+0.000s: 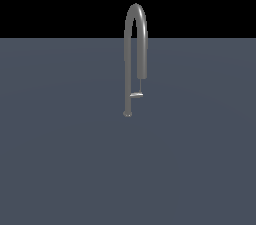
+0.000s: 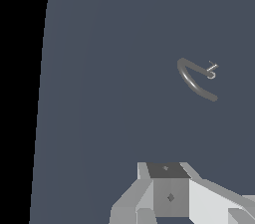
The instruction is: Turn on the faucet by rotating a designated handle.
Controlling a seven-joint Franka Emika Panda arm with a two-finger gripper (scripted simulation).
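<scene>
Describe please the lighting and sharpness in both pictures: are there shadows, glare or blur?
Exterior view: flat, even light; the faucet casts no visible shadow on the grey floor, with only a soft highlight along its arch and on the handle; edges look slightly soft. Wrist view: also shadowless, no glare; the faucet appears small and coarse.
</scene>
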